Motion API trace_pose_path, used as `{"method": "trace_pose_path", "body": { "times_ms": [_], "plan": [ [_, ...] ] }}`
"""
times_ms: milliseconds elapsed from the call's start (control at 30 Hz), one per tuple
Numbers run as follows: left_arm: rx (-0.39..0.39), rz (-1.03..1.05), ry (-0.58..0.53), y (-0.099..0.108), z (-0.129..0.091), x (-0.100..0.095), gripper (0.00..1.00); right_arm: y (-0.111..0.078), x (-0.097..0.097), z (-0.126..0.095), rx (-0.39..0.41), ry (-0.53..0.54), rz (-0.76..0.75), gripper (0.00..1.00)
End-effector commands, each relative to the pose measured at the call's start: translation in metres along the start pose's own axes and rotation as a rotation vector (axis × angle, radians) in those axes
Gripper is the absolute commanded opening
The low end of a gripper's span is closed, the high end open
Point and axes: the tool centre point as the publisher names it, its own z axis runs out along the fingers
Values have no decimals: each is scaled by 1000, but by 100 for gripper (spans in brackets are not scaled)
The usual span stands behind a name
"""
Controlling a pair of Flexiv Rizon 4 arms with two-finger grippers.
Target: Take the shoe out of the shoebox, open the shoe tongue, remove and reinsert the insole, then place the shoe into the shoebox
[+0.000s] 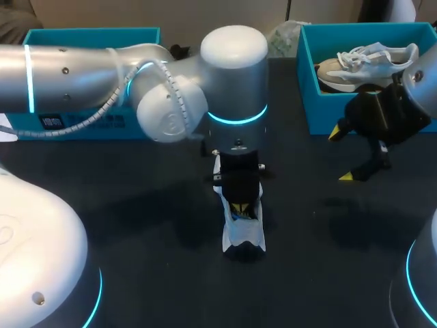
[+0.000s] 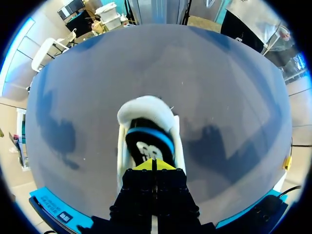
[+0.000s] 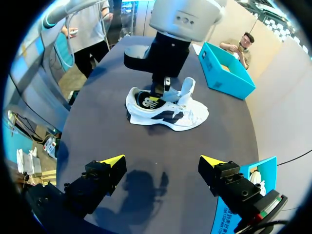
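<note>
A white shoe (image 1: 244, 238) with dark side marks stands at the table's middle, heel toward the near edge. My left gripper (image 1: 240, 208) points straight down into the shoe's opening. In the left wrist view its yellow tips (image 2: 153, 165) are shut together on the black, blue-banded insole (image 2: 146, 144), and the white heel collar (image 2: 146, 107) lies ahead of them. I cannot see whether the tips pinch the insole. My right gripper (image 1: 341, 155) hangs open and holds nothing, to the right beside the teal shoebox (image 1: 321, 117). From there the shoe (image 3: 170, 114) shows side-on with its tongue (image 3: 187, 87) standing up.
A second pale shoe (image 1: 365, 61) lies inside the teal shoebox at the back right. Another teal box (image 1: 102, 124) stands at the back left, behind my left arm. Dark bare tabletop (image 1: 157, 273) surrounds the white shoe.
</note>
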Motion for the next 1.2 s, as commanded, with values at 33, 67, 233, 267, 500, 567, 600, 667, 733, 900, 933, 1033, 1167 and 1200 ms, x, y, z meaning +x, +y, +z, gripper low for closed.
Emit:
{"method": "trace_pose_path", "body": {
  "times_ms": [33,67,233,267,500,567,600,667,733,900,933,1033,1167,1200],
  "plan": [
    [0,4,1,-3,16,-2,0,0,0,1,3,-1,0,100],
    [-1,3,5,-3,21,-3,0,0,0,1,3,-1,0,100],
    [-10,-3,6,-3,36,-8,0,0,0,1,3,-1,0,100],
    [-11,-4,6,-3,37,-8,0,0,0,1,3,-1,0,100],
    [3,-38,-29,-7,20,-4,0,0,0,1,3,-1,0,100],
    [10,-34,-25,-10,15,-3,0,0,0,1,3,-1,0,100],
    [16,-32,-27,-13,13,-2,0,0,0,1,3,-1,0,100],
    [23,-22,-20,-19,12,-2,0,0,0,1,3,-1,0,100],
    [32,-18,-20,-24,13,-2,0,0,0,1,3,-1,0,100],
    [60,-10,-17,-33,29,-6,0,0,0,1,3,-1,0,100],
    [62,-8,-17,-35,33,-7,0,0,0,1,3,-1,0,100],
    [66,-3,-10,-38,41,-8,0,0,0,1,3,-1,0,100],
    [62,-8,-7,-37,50,-8,0,0,0,1,3,-1,0,100],
    [57,-11,-3,-37,52,-7,0,0,0,1,3,-1,0,100]
  ]
}}
